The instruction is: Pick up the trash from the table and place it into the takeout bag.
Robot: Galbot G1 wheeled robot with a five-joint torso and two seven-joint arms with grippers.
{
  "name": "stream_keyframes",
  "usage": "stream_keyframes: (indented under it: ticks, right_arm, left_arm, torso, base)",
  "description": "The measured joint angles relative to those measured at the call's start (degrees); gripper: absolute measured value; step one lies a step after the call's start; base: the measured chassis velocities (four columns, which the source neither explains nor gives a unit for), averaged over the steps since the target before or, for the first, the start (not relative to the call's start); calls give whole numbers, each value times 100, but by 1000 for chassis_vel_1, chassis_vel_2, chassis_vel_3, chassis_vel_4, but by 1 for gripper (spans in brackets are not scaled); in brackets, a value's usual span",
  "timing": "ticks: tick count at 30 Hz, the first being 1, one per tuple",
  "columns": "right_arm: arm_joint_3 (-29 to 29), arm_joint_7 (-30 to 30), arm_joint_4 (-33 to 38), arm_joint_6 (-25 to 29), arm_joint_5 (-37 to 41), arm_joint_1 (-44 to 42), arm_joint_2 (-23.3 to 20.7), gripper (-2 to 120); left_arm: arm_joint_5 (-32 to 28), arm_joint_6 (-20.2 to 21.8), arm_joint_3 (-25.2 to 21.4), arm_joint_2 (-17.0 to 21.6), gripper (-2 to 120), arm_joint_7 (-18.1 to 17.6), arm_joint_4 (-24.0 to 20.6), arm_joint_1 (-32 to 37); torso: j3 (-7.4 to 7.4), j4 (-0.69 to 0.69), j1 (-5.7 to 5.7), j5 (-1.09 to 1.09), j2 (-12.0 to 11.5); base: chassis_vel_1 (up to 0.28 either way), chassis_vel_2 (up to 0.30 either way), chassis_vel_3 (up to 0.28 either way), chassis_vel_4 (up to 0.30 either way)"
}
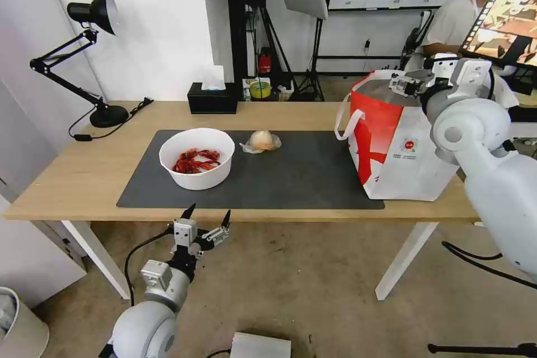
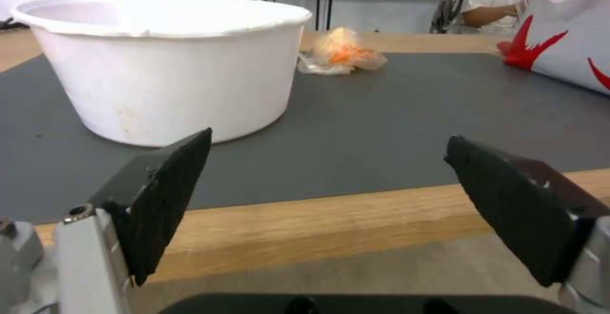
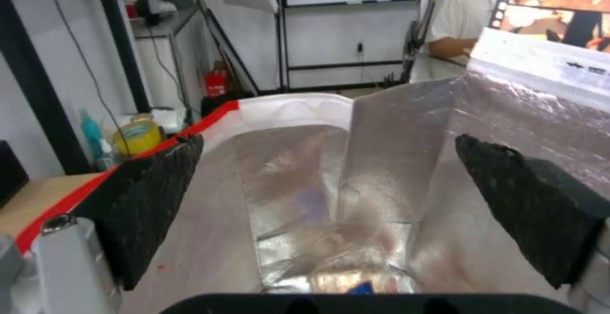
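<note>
Left gripper (image 1: 206, 216): jaws wide, empty, just off the table's (image 1: 84, 168) near edge, facing the white bowl of red shells (image 1: 197, 158).
Right gripper (image 1: 404, 85): spread wide, empty, over the takeout bag's (image 1: 391, 145) foil-lined mouth at the far right.
Wrapped beige lump (image 1: 262, 141): on the grey mat (image 1: 291, 173), right of the bowl.
Advice: grip the bowl's wall at the rim, lift level so the shells stay in.

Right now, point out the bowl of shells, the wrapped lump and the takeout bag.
bowl of shells (image 1: 197, 179), head view, front outer wall.
wrapped lump (image 1: 263, 140), head view, middle of the beige lump.
takeout bag (image 1: 411, 170), head view, white front panel.
</note>
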Motion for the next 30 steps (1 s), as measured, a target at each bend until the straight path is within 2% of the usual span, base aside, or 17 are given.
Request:
stream_keyframes:
  ticks: [1,4,5,7,8,12,13,16,20,30]
  right_arm:
    - [0,0,0,0,0,0,0,100]
    - [10,-845,73,652,-155,-105,17,100]
    - [10,-845,73,652,-155,-105,17,100]
    - [11,-1439,209,1062,-190,-195,15,100]
    - [11,-1439,209,1062,-190,-195,15,100]
    - [1,-2512,593,1456,-255,-580,-135,100]
    - [1,-2512,593,1456,-255,-580,-135,100]
    - [-8,-3129,912,1587,-548,-1145,-282,100]
    - [68,-3365,1169,1598,-870,-1810,-350,100]
    - [89,-3402,1390,1712,-1281,-2775,-233,100]
  left_arm:
    - [0,0,0,0,100,0,0,0]
    - [2,0,-1,-6,100,0,0,-1]
    - [2,0,-1,-6,100,0,0,-1]
    - [1,0,-8,-2,100,0,8,-27]
    - [1,0,-8,-2,100,0,8,-27]
    - [-39,-1,-53,41,100,-2,18,-73]
    - [-39,-1,-53,41,100,-2,18,-73]
    - [-97,-5,-98,78,100,-4,35,-107]
    - [-138,-6,-114,115,100,-4,36,-128]
    - [-144,-47,-238,86,100,-3,31,-58]
  torso:
    - [0,0,0,0,0]
    - [0,0,0,1,0]
    - [0,0,0,1,0]
    - [0,1,0,-1,0]
    - [0,1,0,-1,0]
    - [0,1,0,-1,0]
    - [0,1,0,-1,0]
    - [0,0,0,0,0]
    - [0,0,0,0,0]
    - [0,1,0,-1,0]
  base:
    - [0,0,0,0]
    - [0,0,0,0]
    - [0,0,0,0]
    - [0,0,0,0]
    - [0,0,0,0]
    - [0,0,0,0]
    - [0,0,0,0]
    - [0,0,0,0]
    - [0,0,0,0]
    - [0,0,0,0]
